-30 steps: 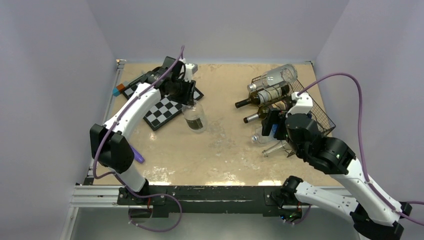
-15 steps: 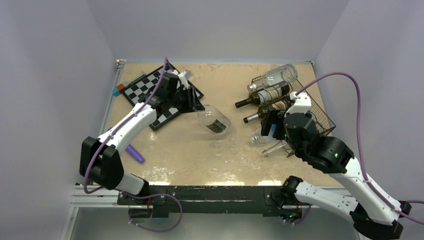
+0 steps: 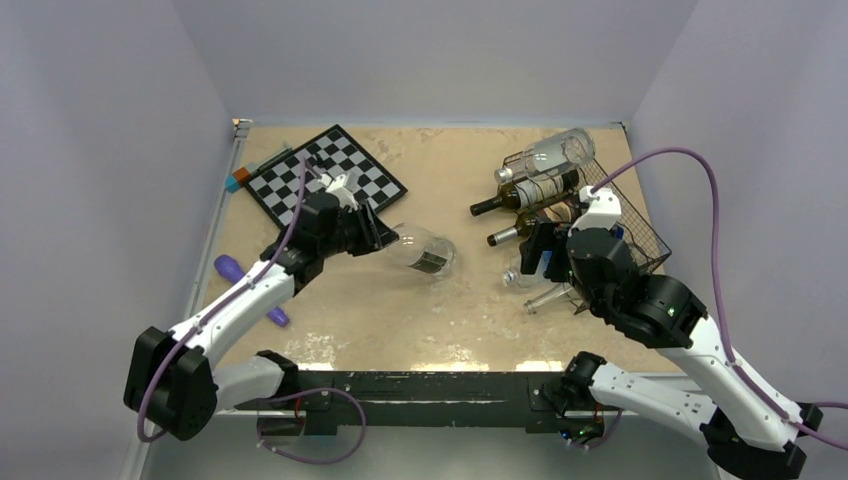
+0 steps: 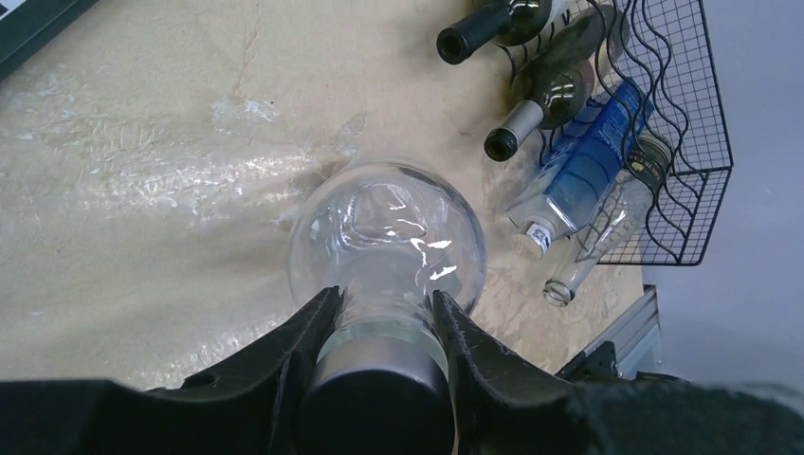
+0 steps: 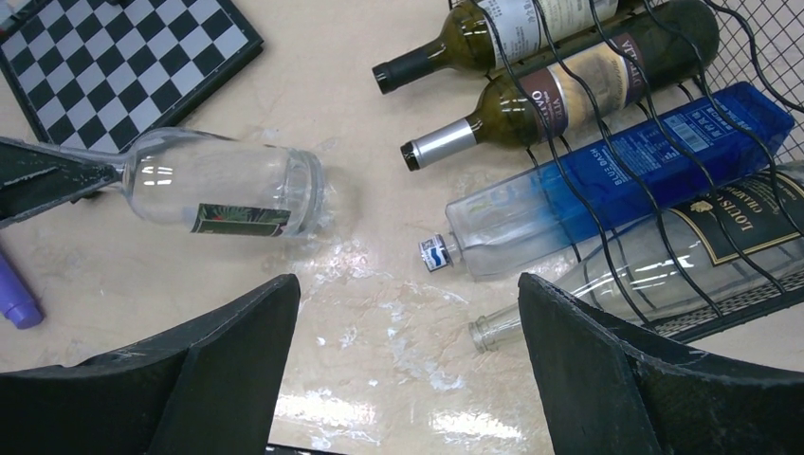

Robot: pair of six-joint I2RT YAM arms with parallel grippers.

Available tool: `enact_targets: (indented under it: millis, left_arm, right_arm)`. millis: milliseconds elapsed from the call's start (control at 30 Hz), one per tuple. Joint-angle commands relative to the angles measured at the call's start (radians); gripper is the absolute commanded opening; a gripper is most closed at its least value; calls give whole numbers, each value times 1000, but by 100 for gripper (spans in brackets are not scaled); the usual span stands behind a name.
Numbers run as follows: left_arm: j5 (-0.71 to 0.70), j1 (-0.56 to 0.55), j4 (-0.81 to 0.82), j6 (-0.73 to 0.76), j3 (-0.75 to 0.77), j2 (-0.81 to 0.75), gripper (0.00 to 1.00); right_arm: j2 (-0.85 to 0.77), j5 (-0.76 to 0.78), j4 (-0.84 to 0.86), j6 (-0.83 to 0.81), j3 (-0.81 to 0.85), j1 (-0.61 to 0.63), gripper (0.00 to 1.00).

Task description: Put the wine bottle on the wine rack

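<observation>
Top external, left end effector (image 3: 385,238) extended forward, grasping wine bottle (image 3: 425,252) neck, right end effector (image 3: 540,250) released beside wine rack (image 3: 630,215)

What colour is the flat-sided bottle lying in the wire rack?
The bottle is blue; the right wrist view shows it best.

The black left gripper (image 4: 384,313) grips a clear-glass wine bottle (image 3: 422,250) with a dark green label (image 5: 237,219). Ahead of the gripper, the black wire wine rack (image 4: 702,142) carries a dark green bottle (image 5: 493,28), an olive bottle (image 5: 569,90) with a brown label and silver capsule, and a blue-labelled clear bottle (image 5: 616,161). Beside the gripper lies a black-and-white chessboard (image 3: 325,173), and behind it a purple club-shaped object, on the mottled beige table (image 3: 440,180).
</observation>
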Motion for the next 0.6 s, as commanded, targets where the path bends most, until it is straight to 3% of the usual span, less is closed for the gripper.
enact_targets:
  millis: [0,200,567]
  left_arm:
    - [-135,-71,220,1,-74,-126,0]
    - [-374,-272,141,180,-130,-156,0]
    - [-509,-440,132,282,-256,-150,0]
  right_arm:
    - [5,-19,31,29,-13,0,89]
    - [30,-31,36,35,-28,0,89]
    - [67,-61,35,42,-44,0,89]
